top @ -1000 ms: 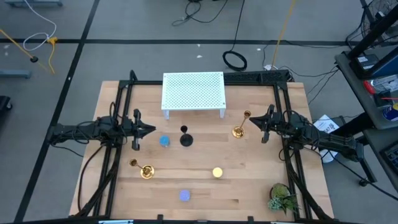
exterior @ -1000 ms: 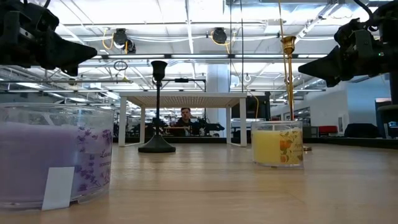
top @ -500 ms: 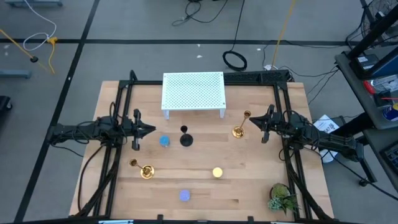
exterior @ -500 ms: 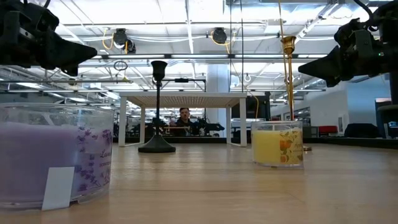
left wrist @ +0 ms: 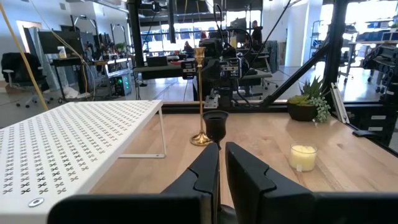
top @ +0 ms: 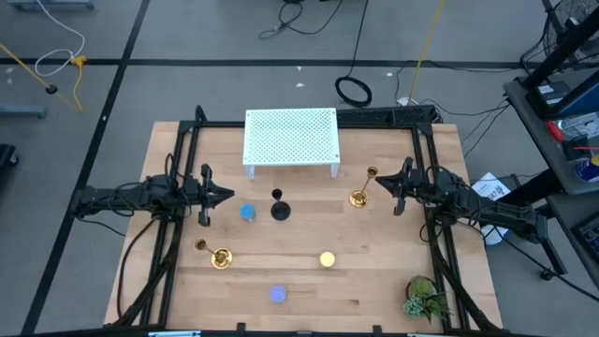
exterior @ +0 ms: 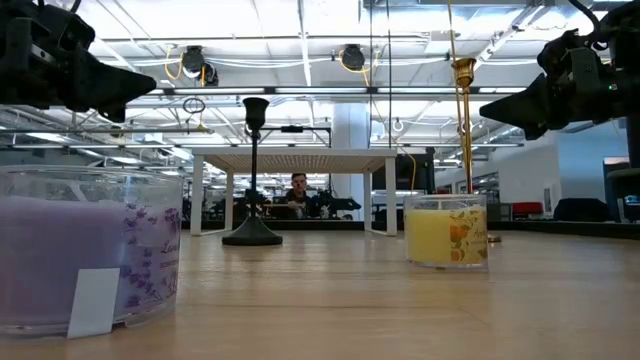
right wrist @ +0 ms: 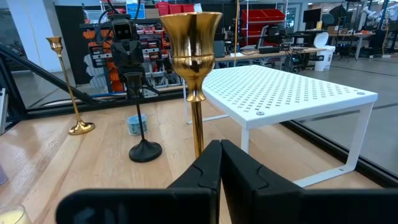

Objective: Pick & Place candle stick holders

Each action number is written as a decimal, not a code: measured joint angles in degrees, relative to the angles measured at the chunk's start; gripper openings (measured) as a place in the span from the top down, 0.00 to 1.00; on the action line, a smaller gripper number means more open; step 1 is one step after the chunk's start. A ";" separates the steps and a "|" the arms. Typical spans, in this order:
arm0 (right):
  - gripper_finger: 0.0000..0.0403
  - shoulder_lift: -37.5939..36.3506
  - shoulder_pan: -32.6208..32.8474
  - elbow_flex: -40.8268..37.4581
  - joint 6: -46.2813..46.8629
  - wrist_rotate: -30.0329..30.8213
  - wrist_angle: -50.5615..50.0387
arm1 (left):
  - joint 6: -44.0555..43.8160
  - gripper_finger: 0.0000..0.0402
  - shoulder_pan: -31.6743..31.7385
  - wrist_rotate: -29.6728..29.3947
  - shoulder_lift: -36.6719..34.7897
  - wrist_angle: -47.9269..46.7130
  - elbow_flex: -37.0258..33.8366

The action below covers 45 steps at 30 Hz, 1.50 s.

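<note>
Two tall gold candle stick holders stand on their round bases, one at the right (top: 358, 198) and one at the front left (top: 221, 258). A shorter black holder (top: 280, 211) stands mid-table, with a blue cup (top: 247, 212) beside it. A yellow cup (top: 327, 259) and a purple cup (top: 278, 295) sit nearer the front edge. My left gripper (top: 227, 196) hovers shut just left of the blue cup, pointing at the black holder (left wrist: 216, 124). My right gripper (top: 382, 183) hovers shut just right of the right gold holder (right wrist: 194, 62), apart from it.
A white perforated shelf (top: 290, 139) stands on legs at the table's far middle. A green plant sprig (top: 426, 298) sits at the front right corner. Black frame rails (top: 178, 178) run along both table sides. In the low view the purple cup (exterior: 90, 255) and the yellow cup (exterior: 445, 230) stand closest.
</note>
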 joint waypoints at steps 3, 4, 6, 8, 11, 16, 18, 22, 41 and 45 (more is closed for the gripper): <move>0.99 0.00 0.01 0.00 0.00 0.00 0.00 | -0.01 0.91 0.02 -0.02 -0.01 0.02 0.00; 0.99 -0.02 0.01 0.01 -0.01 0.00 0.00 | 0.00 0.91 0.02 -0.02 0.01 0.02 0.00; 0.99 -0.01 0.01 0.00 -0.02 -0.02 0.00 | -0.17 0.91 0.01 -0.02 0.00 0.01 0.00; 0.99 0.00 0.02 0.00 -0.02 -0.02 0.00 | -2.12 0.91 0.01 0.03 0.01 -0.19 0.00; 0.99 -0.01 0.00 0.02 0.00 0.00 0.00 | -4.90 0.91 0.01 0.01 0.01 -0.46 0.00; 0.99 0.00 0.00 0.02 0.00 0.00 0.00 | -4.59 0.91 0.00 0.09 0.02 -1.50 0.01; 0.99 -0.02 0.00 0.02 0.00 0.00 0.00 | -2.32 0.91 0.02 0.05 0.01 -1.60 0.02; 0.99 0.00 0.00 0.01 0.00 -0.01 0.00 | -0.67 0.91 0.04 0.15 0.01 -1.71 0.02; 0.99 0.00 0.02 0.00 -0.13 0.07 13.68 | -5.93 0.87 0.09 -2.42 2.88 -2.47 0.11; 0.99 -0.02 0.02 -0.02 -5.20 -0.02 19.27 | -4.20 0.78 0.09 -2.44 4.76 -2.47 0.11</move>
